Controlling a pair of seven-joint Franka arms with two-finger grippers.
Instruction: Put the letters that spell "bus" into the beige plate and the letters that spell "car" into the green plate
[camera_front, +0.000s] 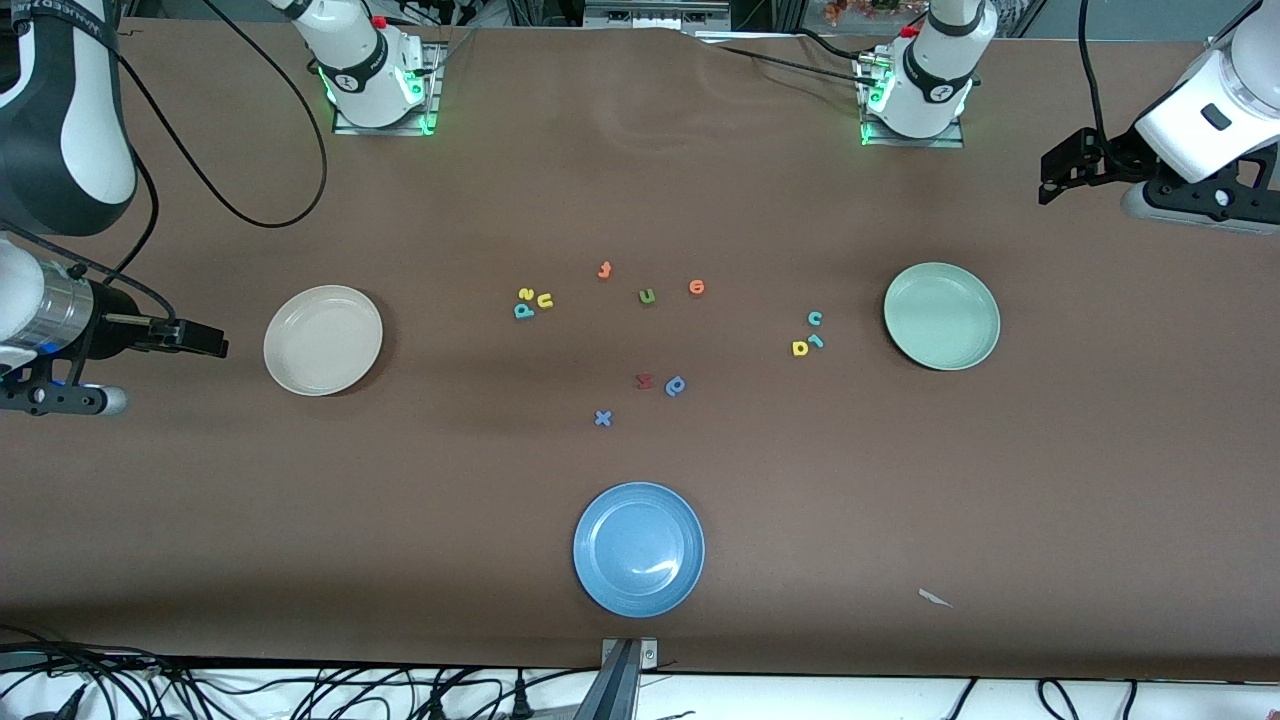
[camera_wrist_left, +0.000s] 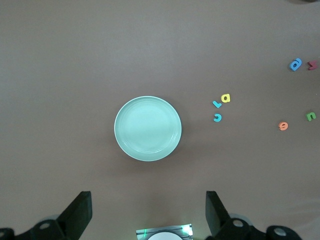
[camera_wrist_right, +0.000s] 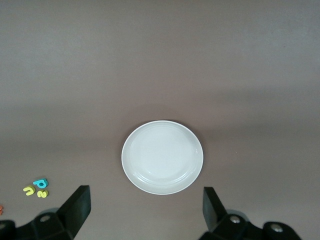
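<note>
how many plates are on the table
3: round beige plate toward the right arm's end, round pale green plate toward the left arm's end, round blue plate nearest the front camera.

Teal-and-yellow "bus" letters (camera_front: 533, 300) lie beside the empty beige plate (camera_front: 323, 340); "car" letters (camera_front: 808, 335) beside the empty green plate (camera_front: 942, 316).

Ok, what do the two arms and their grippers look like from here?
Both arms are glossy white with dark grey joints and black cables trailing off them. Their bases glow green and carry a small red button. The left gripper and right gripper are black, with dark, wedge-shaped fingers; the right arm has a shiny silver wrist section.
</note>
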